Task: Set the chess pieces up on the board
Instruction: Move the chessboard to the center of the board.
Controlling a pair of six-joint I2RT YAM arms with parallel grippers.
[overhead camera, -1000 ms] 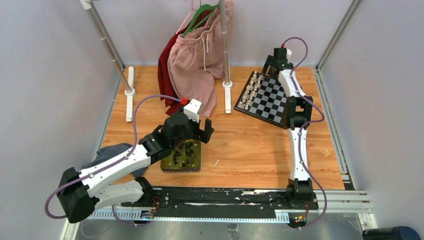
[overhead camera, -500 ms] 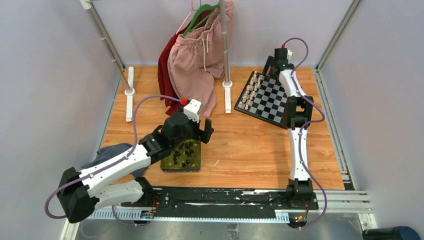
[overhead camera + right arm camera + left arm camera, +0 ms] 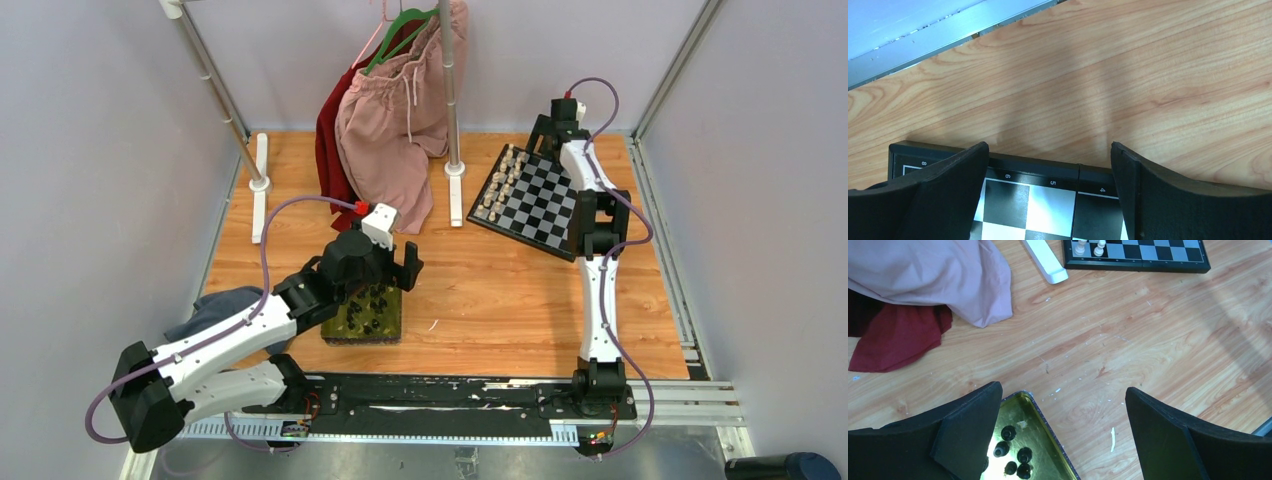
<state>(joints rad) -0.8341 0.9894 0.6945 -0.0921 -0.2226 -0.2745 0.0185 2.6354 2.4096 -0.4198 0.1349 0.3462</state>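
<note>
Chess pieces [image 3: 1015, 456]: none gripped. The black ones are bunched in the tray [image 3: 1034, 422], toward the table's [image 3: 500, 290] near-left corner.

Left gripper [image 3: 1062, 390]: fingers spread wide and empty, held above the tray's far end, with the bunch just under the left finger. Right gripper [image 3: 1048, 145]: also spread wide and empty, held over the far edge of the board [image 3: 535, 200], near the table's far-right corner.

The board is turned at an angle. Pale pieces [image 3: 500, 180] are lined along its left edge; no black pieces can be seen on it, so the setup is judged about half done.

Risks:
- The pieces are tiny against the fingers and packed close. Two could be pinched at once, or neighbours tipped over, if the descent is off-centre.
- The tray looks slick and light, so it could be shoved by a finger landing on its rim.
- The tray and board are well apart, so a weakly pinched piece could be dropped on the carry.
- The right arm is parked over the board. A clash is likely if the left arm is brought in before it is cleared, and the pale row could be knocked.

Around: a pink garment [image 3: 400, 110] and red cloth [image 3: 895, 335] hang to the table at the far-middle edge, and a white rack foot [image 3: 1045, 262] lies just beside the board's left corner, so the direct path is skirted by both. A blue cloth [image 3: 215, 305] lies under the left arm, not in the way.
</note>
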